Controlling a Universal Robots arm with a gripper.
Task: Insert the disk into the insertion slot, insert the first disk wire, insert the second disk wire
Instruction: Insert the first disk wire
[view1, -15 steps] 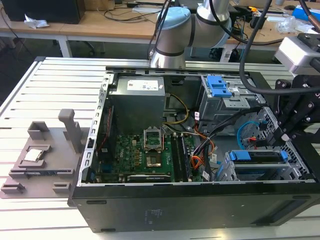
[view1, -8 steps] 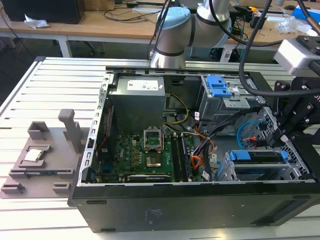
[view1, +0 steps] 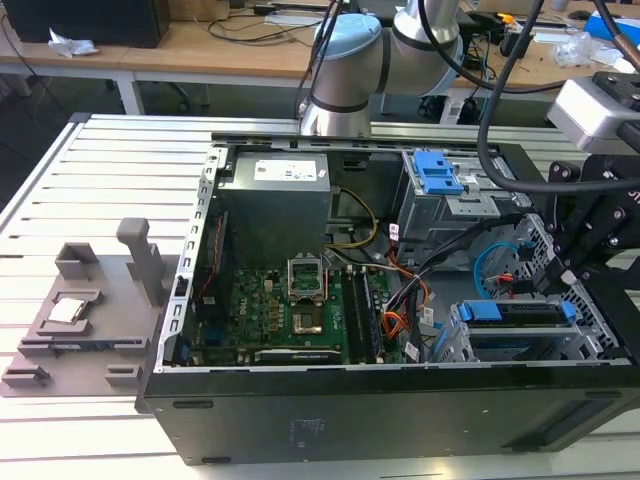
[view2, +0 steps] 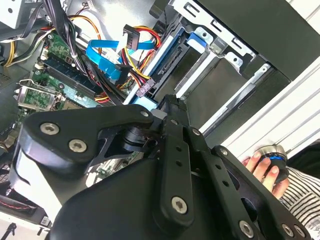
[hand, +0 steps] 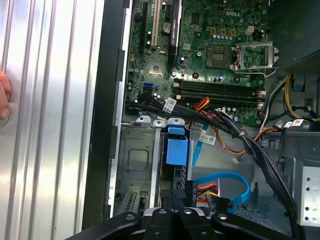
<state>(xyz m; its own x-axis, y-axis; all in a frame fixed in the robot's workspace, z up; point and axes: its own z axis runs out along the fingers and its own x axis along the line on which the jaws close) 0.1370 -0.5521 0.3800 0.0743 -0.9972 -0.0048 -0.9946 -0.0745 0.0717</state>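
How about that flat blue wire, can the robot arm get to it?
Probably yes. The end effector hangs right over that corner of the open case, and the blue wire lies loose on top there, uncovered. A black cable bundle runs close beside it.

Bright, even light — glare on the ribbed table (hand: 50, 100), case (view1: 400, 420) dim inside.

Open black metal computer case (view1: 350, 420) lies on the ribbed aluminium table (view1: 110, 180). Inside I see a green motherboard (view1: 270, 315), with a grey boxy power supply (view1: 275, 200) just beside it. Grey metal bay with a large blue plastic latch (view1: 437, 172) stands further to the exterior view's right. Flat blue ribbon cable (hand: 225, 179) loops near a black wire bundle (hand: 250, 145). Grey moulded fixture plate (view1: 80, 330) sits outside the case, on the exterior view's left.
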